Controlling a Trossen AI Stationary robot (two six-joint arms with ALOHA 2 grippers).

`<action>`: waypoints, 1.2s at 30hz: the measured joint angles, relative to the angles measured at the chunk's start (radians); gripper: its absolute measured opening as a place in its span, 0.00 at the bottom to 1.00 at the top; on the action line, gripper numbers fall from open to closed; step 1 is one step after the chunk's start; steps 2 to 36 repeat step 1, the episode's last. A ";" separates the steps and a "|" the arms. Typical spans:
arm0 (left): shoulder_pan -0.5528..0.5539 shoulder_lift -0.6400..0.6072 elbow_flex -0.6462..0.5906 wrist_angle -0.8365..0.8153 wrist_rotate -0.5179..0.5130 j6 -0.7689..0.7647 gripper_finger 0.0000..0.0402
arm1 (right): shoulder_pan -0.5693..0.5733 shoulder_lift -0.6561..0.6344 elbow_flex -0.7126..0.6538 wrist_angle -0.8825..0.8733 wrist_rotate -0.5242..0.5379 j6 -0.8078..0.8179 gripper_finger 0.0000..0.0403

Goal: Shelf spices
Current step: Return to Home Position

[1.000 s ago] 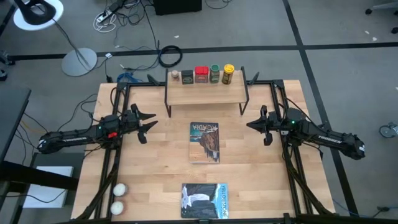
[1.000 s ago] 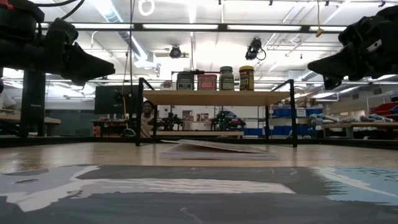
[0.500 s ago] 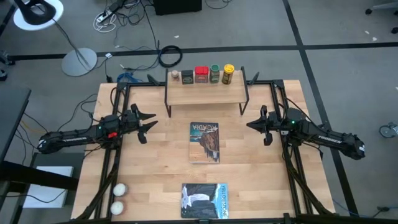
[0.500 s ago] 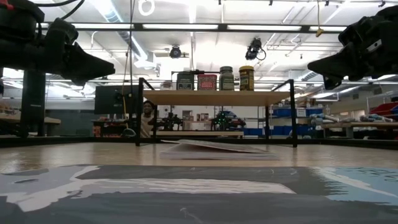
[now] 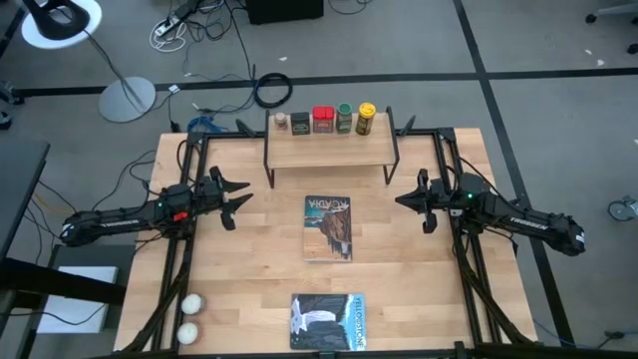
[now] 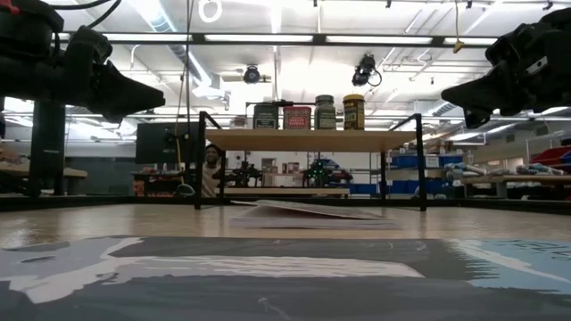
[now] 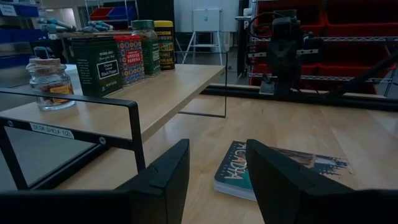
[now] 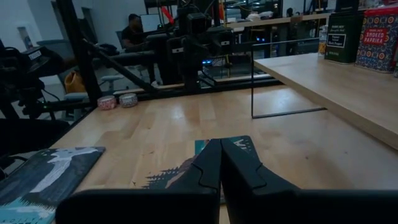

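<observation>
High view recorded the shelf point(image 5: 329, 152) standing at the far-centre edge of the table point(image 5: 259, 269), with all five spices on its board. They stood upright in one row along the board's rear edge. In order from the left arm's side they were the tiny pale jar point(image 5: 281, 122), the dark square tin point(image 5: 300, 123), the red tin point(image 5: 322, 120), the green jar point(image 5: 344, 118) and the yellow-lidded jar point(image 5: 366, 118). The tiny pale jar stood slightly apart from the dark square tin. The other four stood close together, though contact between them could not be confirmed. The front part of the board was bare.

The left gripper point(image 5: 237, 202) hung over the table's left side, well apart from the shelf and pointing toward the centre. Its fingers were spread, with a clear gap between them in the left wrist view, and nothing was held.

The right gripper point(image 5: 409, 201) hung over the table's right side, likewise well apart from the shelf. Its fingers were pressed together in the right wrist view and held nothing.

Between the two grippers a book point(image 5: 329, 227) lay flat on the table in front of the shelf. A second book point(image 5: 328, 321) lay near the front edge. Two small round tubs with pale lids sat at the front left corner.
</observation>
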 joint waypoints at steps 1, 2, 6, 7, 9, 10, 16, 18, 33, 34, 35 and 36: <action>0.000 0.000 0.000 0.000 0.000 0.000 0.40 | 0.000 0.000 0.000 0.000 0.000 0.000 0.02; 0.000 0.000 0.000 0.000 0.000 0.000 0.40 | 0.000 0.000 0.000 0.000 0.000 0.000 0.02; 0.000 0.000 0.000 0.000 0.000 0.000 0.40 | 0.000 0.000 0.000 0.000 0.000 0.000 0.02; 0.000 0.000 0.000 0.000 0.000 0.000 0.40 | 0.000 0.000 0.000 0.000 0.000 0.000 0.02; 0.000 0.000 0.000 0.000 0.000 0.000 0.40 | 0.000 0.000 0.000 0.000 0.000 0.000 0.02; 0.000 0.000 0.000 0.000 0.000 0.000 0.40 | 0.000 0.000 0.000 0.000 0.000 0.000 0.02; 0.000 0.000 0.000 0.000 0.000 0.000 0.40 | 0.000 0.000 0.000 0.000 0.000 0.000 0.02; 0.000 0.000 0.000 0.000 0.000 0.000 0.40 | 0.000 0.000 0.000 0.000 0.000 0.000 0.02; 0.000 0.000 0.000 0.000 0.000 0.000 0.40 | 0.000 0.000 0.000 0.000 0.000 0.000 0.02; 0.000 0.000 0.000 0.000 0.000 0.000 0.40 | 0.000 0.000 0.000 0.000 0.000 0.000 0.02; 0.000 0.000 0.000 0.000 0.000 0.000 0.40 | 0.000 0.000 0.000 0.000 0.000 0.000 0.02; 0.000 0.000 0.000 0.000 0.000 0.000 0.40 | 0.000 0.000 0.000 0.000 0.000 0.000 0.02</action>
